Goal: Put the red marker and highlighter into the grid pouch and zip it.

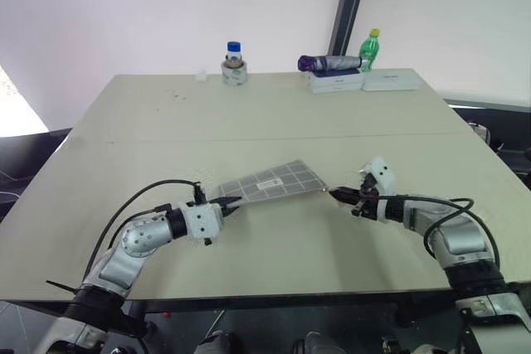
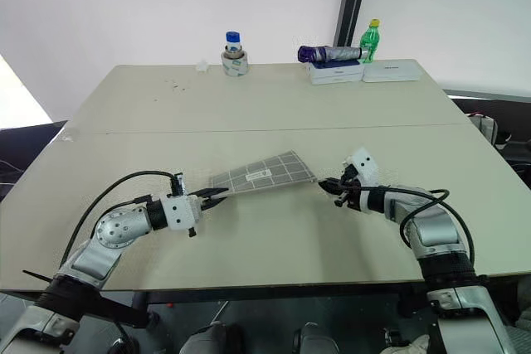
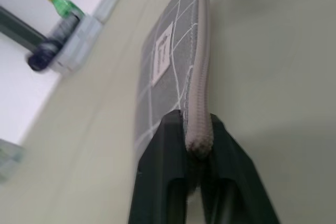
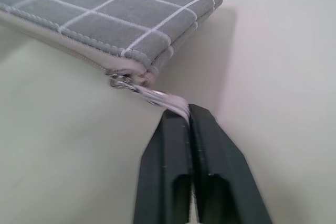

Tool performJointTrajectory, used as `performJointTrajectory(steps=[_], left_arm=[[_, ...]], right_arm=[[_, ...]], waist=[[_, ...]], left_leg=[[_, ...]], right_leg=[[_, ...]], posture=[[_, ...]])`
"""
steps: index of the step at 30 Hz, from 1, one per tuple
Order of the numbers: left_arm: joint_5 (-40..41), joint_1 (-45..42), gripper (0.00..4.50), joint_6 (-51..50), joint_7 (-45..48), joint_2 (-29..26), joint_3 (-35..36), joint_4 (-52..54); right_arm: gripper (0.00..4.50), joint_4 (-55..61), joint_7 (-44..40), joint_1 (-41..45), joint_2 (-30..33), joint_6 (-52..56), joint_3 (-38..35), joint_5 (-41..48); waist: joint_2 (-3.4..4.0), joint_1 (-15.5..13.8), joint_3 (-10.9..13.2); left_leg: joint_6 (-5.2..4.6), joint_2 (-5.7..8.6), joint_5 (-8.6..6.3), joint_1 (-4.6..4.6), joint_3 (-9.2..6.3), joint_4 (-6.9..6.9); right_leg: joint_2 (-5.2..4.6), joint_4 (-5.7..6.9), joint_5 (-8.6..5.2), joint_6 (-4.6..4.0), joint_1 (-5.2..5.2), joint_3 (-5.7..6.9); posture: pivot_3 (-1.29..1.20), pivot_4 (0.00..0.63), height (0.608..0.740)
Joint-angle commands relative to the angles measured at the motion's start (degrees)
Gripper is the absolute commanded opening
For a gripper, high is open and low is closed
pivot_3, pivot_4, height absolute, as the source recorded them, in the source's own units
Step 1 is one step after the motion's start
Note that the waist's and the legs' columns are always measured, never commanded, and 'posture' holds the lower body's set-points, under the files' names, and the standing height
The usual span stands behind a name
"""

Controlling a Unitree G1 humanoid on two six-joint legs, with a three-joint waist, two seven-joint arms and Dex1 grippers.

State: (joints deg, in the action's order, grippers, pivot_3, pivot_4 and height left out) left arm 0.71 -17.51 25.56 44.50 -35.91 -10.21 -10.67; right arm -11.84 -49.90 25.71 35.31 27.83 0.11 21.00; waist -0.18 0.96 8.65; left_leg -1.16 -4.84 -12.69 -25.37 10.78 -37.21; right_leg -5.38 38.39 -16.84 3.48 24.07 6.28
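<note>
Left gripper [image 3: 198,153] clamped on pouch [image 1: 274,181] end; right gripper [image 4: 189,116] clamped on zipper pull [image 4: 167,99]; risk: thin pull slips out, zip stalls.

R fingers [image 4: 178,129] pinching zip pull [image 4: 170,100] at grid pouch [image 4: 131,14] end

The grid pouch [image 1: 274,181] sat near the middle of the table [image 1: 249,113], toward its front edge. The left gripper [image 1: 231,201] was at the pouch's left end, its fingers pinching that end. The right gripper [image 1: 337,196] was at the pouch's right end, clamped on the zipper pull [image 4: 164,98]. Behind the pouch, along the table's far edge, stood a small jar [image 1: 234,64] to the left and a bottle [image 1: 370,49] to the right.
</note>
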Motion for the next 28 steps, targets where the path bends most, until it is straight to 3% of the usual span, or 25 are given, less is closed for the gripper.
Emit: performJointTrajectory(steps=[1, 4, 8, 11, 21, 28], left_arm=[[2.0, -0.1, 2.16, 1.0, -0.8, -1.1, 4.3, -0.4], [1.4, 3.0, 3.64, 3.7, -1.9, -3.3, 7.5, -0.9], [5.5, 11.1, 3.64, 5.8, 0.8, -8.3, 12.9, -1.1], [10.8, 18.4, 3.64, 6.6, 1.9, -11.3, 20.8, -2.6], [22.1, 31.5, 3.64, -8.5, -0.6, -9.0, 34.4, 6.2], [23.0, 33.1, 3.64, -12.2, 0.0, -9.1, 38.8, 8.2]], right_arm=[[1.95, 2.8, -0.8, 0.2, 0.6, -1.8, -1.6, 0.1], [3.42, 3.7, -3.8, -1.3, 3.4, -5.3, 0.2, -2.9], [3.42, 0.4, -6.4, -1.6, 8.3, -11.7, 0.4, -6.9], [3.42, -3.6, -8.7, -2.6, 12.6, -15.7, -1.8, -7.8], [3.42, 1.2, -16.8, -9.7, 13.7, -15.6, -10.8, 2.4], [3.42, 0.1, -16.4, -11.7, 13.6, -17.2, -10.7, 0.1]], waist=[[0.01, -0.1, 0.0], [0.01, -0.2, 0.0], [0.06, 0.3, 0.0], [0.05, 0.2, 0.1], [0.03, -0.2, 0.1], [0.03, 0.0, 0.1]], left_leg=[[0.0, 0.0, 0.0, 0.0, 0.0, 0.0], [-0.01, 0.01, -0.01, 0.0, -0.03, 0.0], [-0.02, 0.01, -0.02, -0.01, 0.07, 0.08], [-0.02, 0.0, -0.02, 0.0, 0.06, 0.07], [-0.09, 0.01, -0.09, 0.03, -0.08, 0.05], [-0.03, -0.01, -0.09, 0.07, -0.11, 0.03]], right_leg=[[-0.01, 0.0, 0.0, 0.0, 0.0, 0.0], [-0.04, 0.0, 0.0, 0.0, -0.02, 0.0], [-0.11, -0.08, -0.01, 0.01, 0.05, -0.05], [-0.11, -0.08, -0.01, 0.0, 0.06, -0.03], [-0.25, -0.19, -0.02, -0.03, 0.02, 0.0], [-0.22, -0.21, -0.01, -0.06, 0.14, 0.01]], posture=[[0.0, 0.15, 0.74], [0.0, 0.15, 0.74], [0.0, 0.15, 0.74], [0.0, 0.15, 0.74], [0.0, 0.15, 0.74], [0.0, 0.15, 0.74]])
